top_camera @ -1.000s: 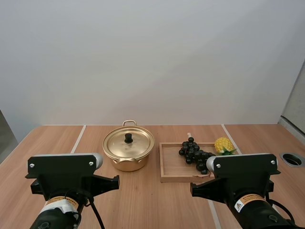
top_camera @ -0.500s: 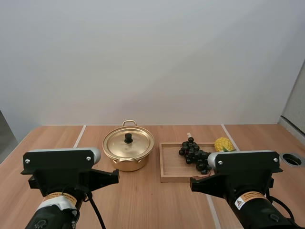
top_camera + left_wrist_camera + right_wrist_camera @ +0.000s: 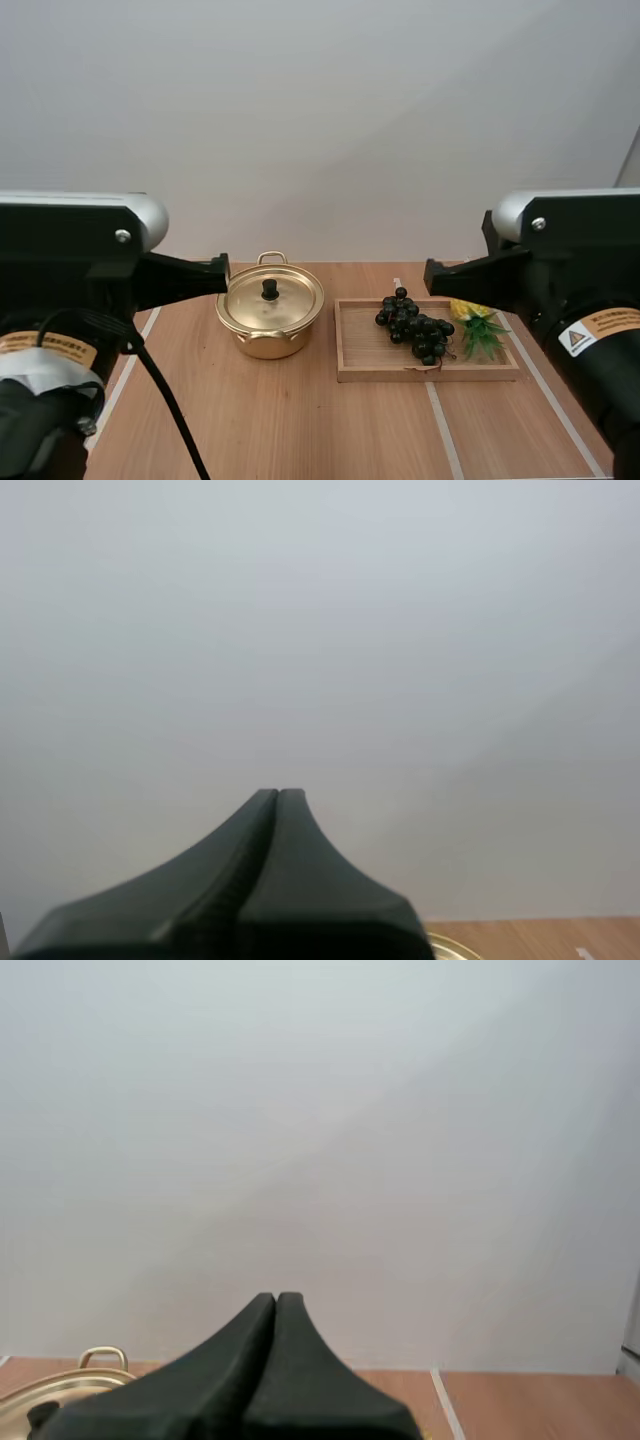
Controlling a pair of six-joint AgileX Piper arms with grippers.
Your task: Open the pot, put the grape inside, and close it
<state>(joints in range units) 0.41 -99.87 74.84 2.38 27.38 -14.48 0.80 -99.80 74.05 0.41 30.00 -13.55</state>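
Lidded pot (image 3: 268, 343) left of the tray (image 3: 360, 348) — grapes (image 3: 412, 325) lie on it.

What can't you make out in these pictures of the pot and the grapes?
Inside of the pot: hidden by its lid, high view.
The yellow fruit: partly behind the right arm, high view.
Pot in the left wrist view: mostly behind the shut left pincer.
Pot in the right wrist view: partly behind the shut right pincer.

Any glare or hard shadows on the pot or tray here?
High view: even light, a soft sheen on the lid, only faint shadows under the pot and the wooden tray. Left wrist view: the shut left gripper reads as a dark wedge against a pale background. Right wrist view: the right gripper likewise.
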